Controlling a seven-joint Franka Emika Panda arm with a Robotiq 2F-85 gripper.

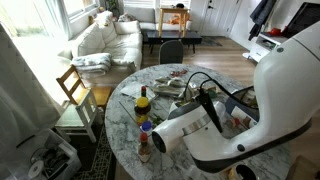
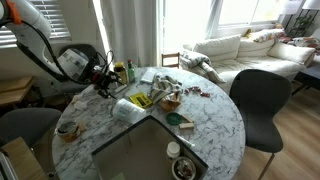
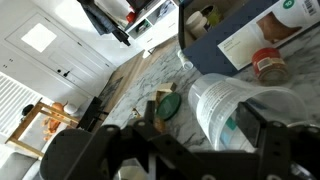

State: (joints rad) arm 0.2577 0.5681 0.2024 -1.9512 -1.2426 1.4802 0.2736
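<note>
My gripper is open, with its left black finger outside and its right one in front of the open mouth of a clear plastic tub that lies on its side on the marble table. The tub's printed label faces up. The right finger is close against the tub's rim, and I cannot tell if it touches. A green lid lies just left of the tub. In an exterior view the gripper is low over the table's far left edge, near the tub. In an exterior view the arm hides most of the gripper.
Sauce bottles and a red-capped jar stand nearby, with a box behind the tub. Food packets and bowls clutter the table's middle. A dark chair and a sofa are beyond the table, and a wooden chair is beside it.
</note>
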